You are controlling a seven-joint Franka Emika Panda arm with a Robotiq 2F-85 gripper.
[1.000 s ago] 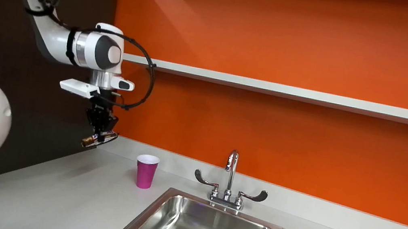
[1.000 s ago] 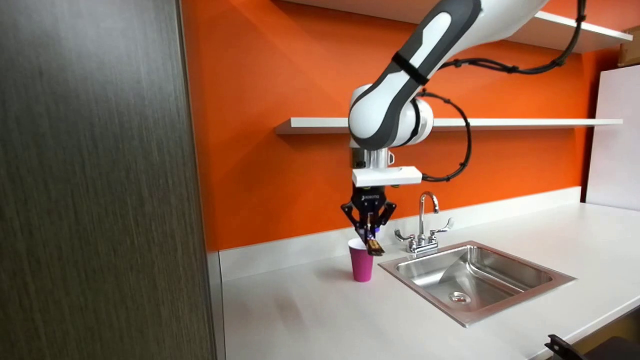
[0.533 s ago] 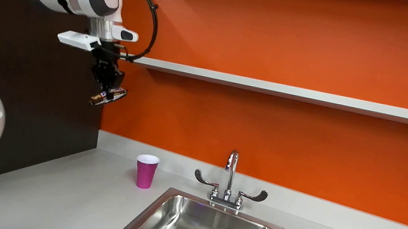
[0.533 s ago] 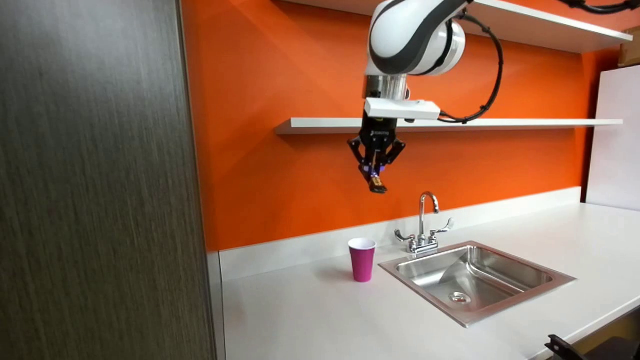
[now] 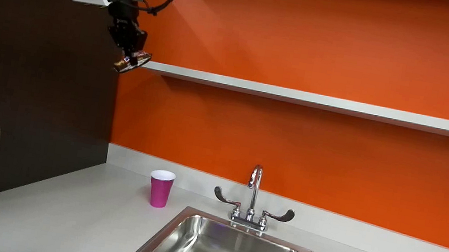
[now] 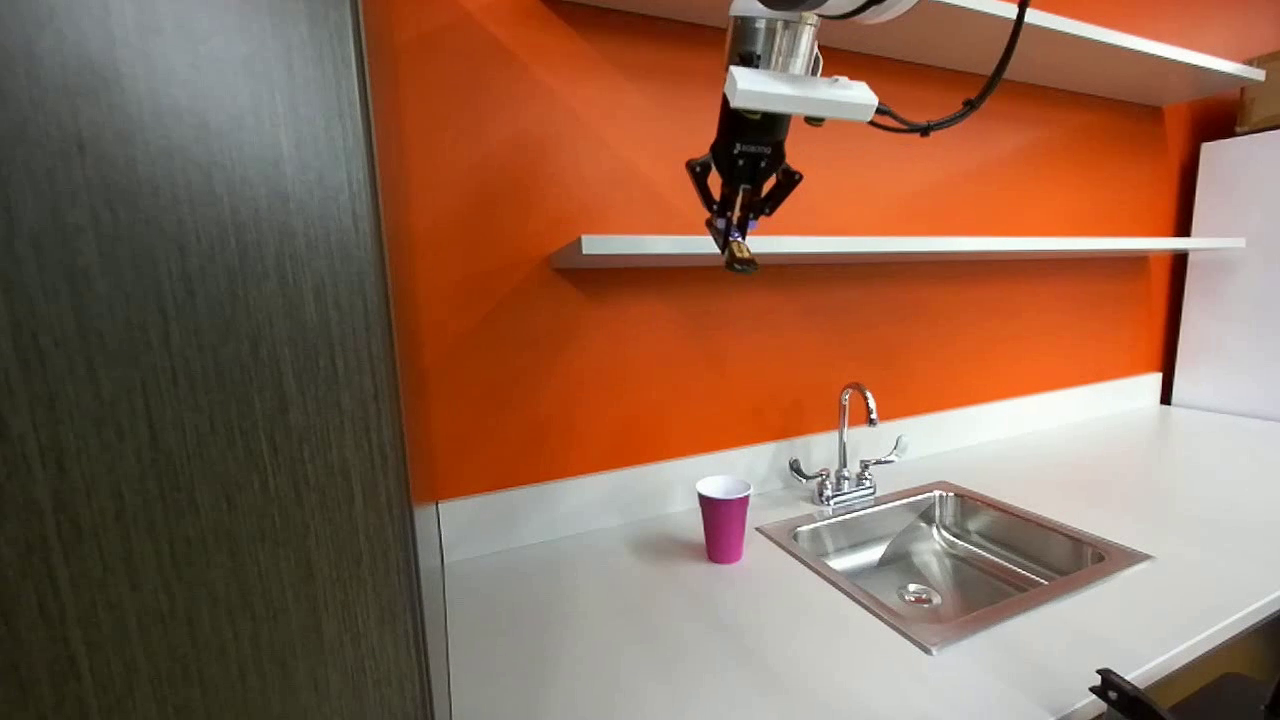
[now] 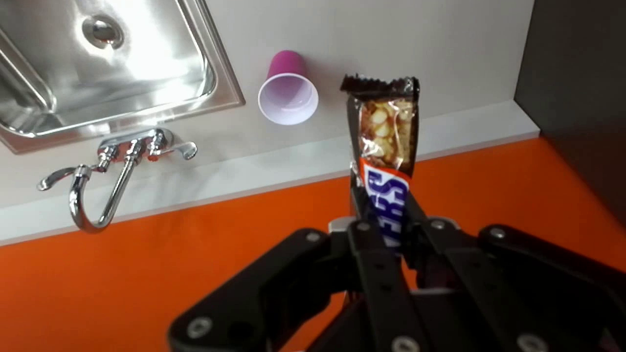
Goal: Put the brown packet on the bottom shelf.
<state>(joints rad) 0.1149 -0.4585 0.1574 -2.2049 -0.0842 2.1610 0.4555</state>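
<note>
The brown packet shows in both exterior views [image 5: 122, 66] [image 6: 741, 259] and in the wrist view [image 7: 384, 129], with its crimped end sticking out past the fingertips. My gripper [image 5: 133, 59] is shut on it and holds it tilted in the air, its outer end lower. The gripper also shows in an exterior view [image 6: 736, 232] and in the wrist view [image 7: 389, 215]. The bottom shelf, a long pale ledge, shows in both exterior views [image 5: 301, 96] [image 6: 1000, 245]. The packet is at about the shelf's height in both pictures, apart from it and in front of its left part.
A pink cup [image 5: 160, 192] stands on the light grey countertop [image 5: 72, 205] below. A steel sink [image 6: 940, 491] with a faucet [image 5: 255, 189] is beside it. A higher shelf [image 6: 1090, 60] runs above in an exterior view. A dark cabinet side [image 5: 35, 69] stands at the left.
My gripper has risen steadily with the packet in it, from near cup height to about the height of the bottom shelf. The cup has not moved.
</note>
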